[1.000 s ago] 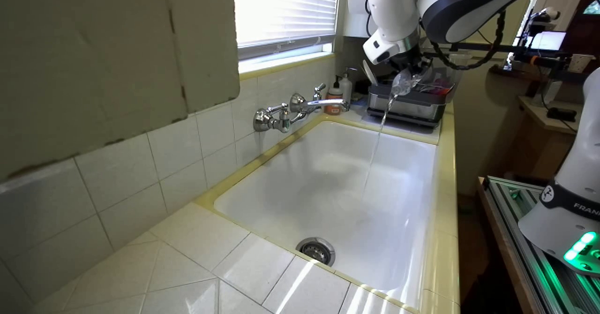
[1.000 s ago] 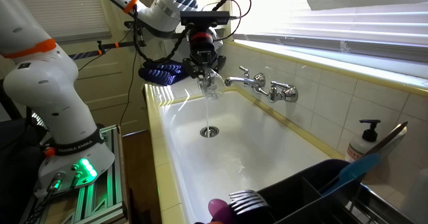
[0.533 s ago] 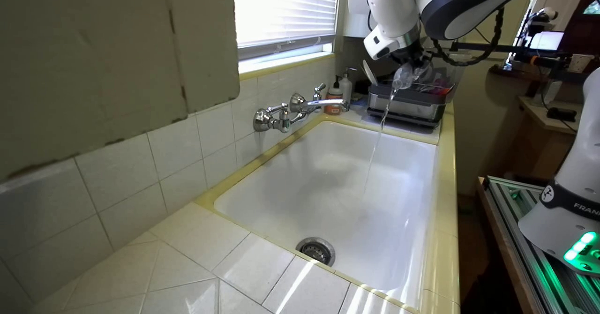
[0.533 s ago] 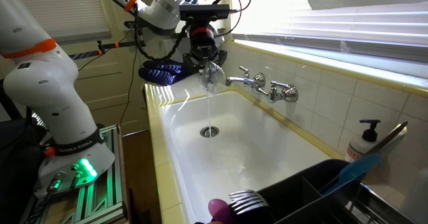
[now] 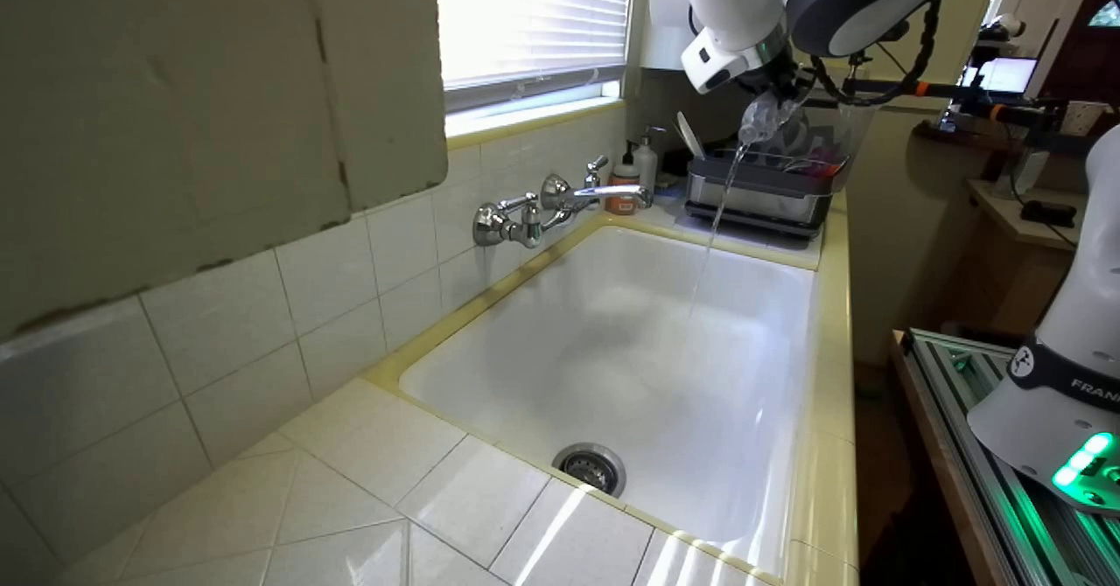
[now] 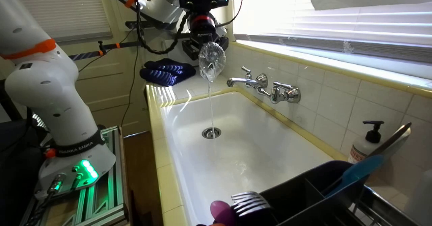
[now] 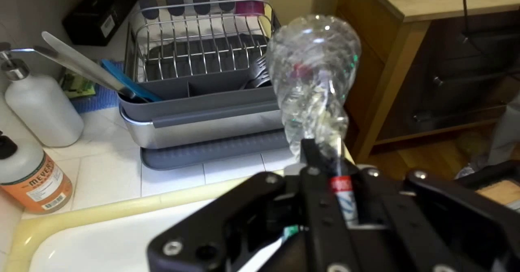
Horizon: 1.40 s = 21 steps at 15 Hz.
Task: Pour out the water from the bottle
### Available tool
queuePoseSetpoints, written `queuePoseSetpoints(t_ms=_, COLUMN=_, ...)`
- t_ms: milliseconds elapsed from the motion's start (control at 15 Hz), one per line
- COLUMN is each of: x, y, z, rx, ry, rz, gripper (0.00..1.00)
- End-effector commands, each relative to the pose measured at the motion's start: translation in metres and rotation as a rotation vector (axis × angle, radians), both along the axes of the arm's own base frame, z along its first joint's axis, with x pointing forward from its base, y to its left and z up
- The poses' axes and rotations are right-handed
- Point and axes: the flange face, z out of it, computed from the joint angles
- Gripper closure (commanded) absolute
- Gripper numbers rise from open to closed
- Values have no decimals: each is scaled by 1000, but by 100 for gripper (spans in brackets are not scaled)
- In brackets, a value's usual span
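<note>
The gripper (image 7: 331, 158) pinches the crumpled clear water bottle (image 7: 315, 69) between its fingers (image 7: 319, 211), the rounded end jutting past them and part of its label (image 7: 343, 184) showing in between. Ahead of the tool, to its left, stand a dish rack (image 7: 211, 126), a Meyer's pump bottle (image 7: 38, 180) and a white pump dispenser (image 7: 44, 109); a wooden cabinet (image 7: 390, 71) stands ahead to its right, the sink (image 7: 109, 239) near its left.
</note>
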Motion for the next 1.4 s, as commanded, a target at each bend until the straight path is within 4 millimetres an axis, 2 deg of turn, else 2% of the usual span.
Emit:
queuePoseSetpoints(t_ms=0, x=-2, y=2, z=10, rx=-74, ry=33, rz=-4, gripper=98)
queuePoseSetpoints(t_ms=267, x=-3, y=2, z=17, rx=-128, ry=51, rz=-4, gripper=98)
queuePoseSetpoints(t_ms=733, x=1, y=10, z=49, rx=-251, ry=91, rz=2, gripper=98)
queuePoseSetpoints(t_ms=867, x=4, y=11, z=50, rx=-271, ry=108, rz=5, gripper=98)
queuePoseSetpoints(t_ms=933, x=5, y=9, z=46, rx=-274, ry=124, rz=6, gripper=98)
queuePoseSetpoints(t_ms=1067, x=6, y=5, z=24, rx=-267, ry=174, rz=5, gripper=98)
queuePoseSetpoints(t_ms=1333, x=6, y=-10, z=-29, rx=-262, ry=266, rz=-14, gripper=98)
